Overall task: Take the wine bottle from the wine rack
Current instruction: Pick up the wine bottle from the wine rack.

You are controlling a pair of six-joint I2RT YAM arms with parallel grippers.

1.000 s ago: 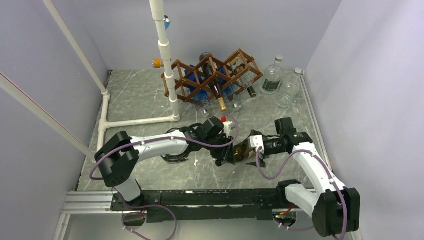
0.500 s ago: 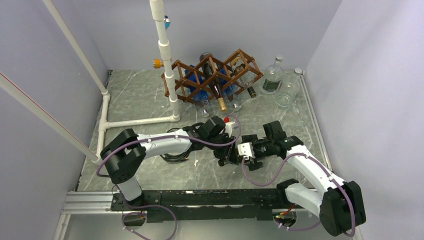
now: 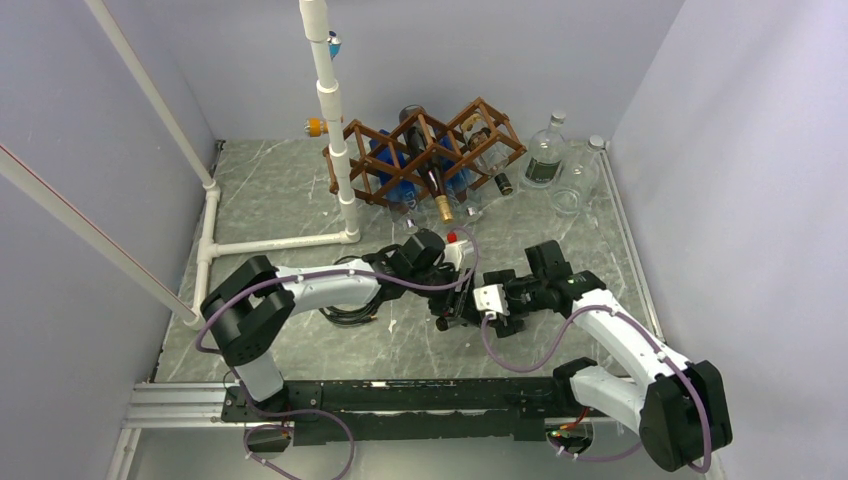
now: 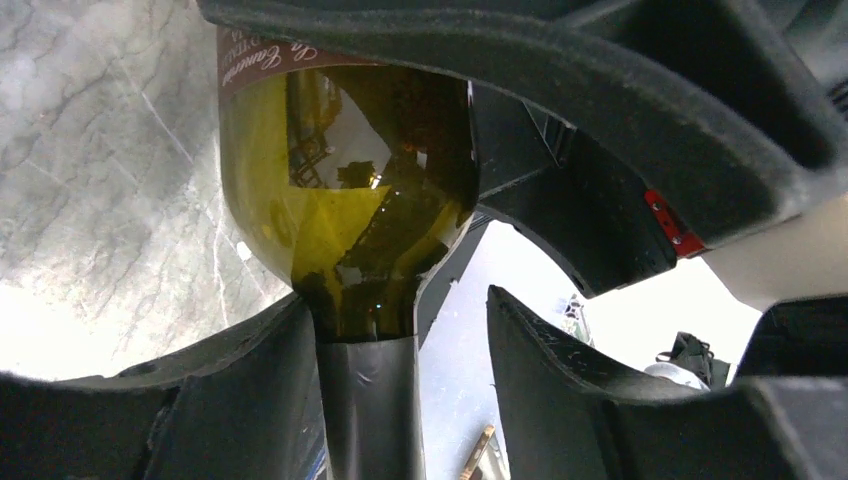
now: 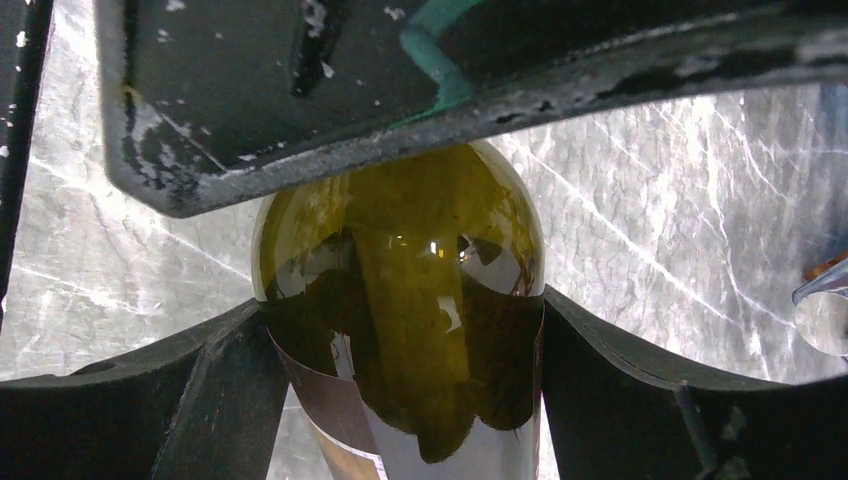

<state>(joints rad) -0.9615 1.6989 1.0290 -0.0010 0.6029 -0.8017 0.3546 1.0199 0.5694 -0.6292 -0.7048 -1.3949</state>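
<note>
On my remote feed, pale lavender walls (image 3: pixel 60 100) close in a grey marble-patterned table (image 3: pixel 270 190). From left: a white pipe frame (image 3: pixel 335 120) stands upright near the back-left corner. The dark wooden wine rack (image 3: pixel 425 150) sits at the middle of the back edge, a gold-capped bottle (image 3: pixel 440 195) poking from one cell. The wine bottle (image 4: pixel 350 200), olive-green glass, is well clear of the rack, between both arms over the table's middle. The left gripper (image 4: pixel 400 330) stands apart around its neck, one finger touching, the other with a gap. The right gripper (image 5: pixel 400 310) is clamped on its body, both fingers against the glass. Two clear bottles (image 3: pixel 545 150) stand by the back-right corner.
</note>
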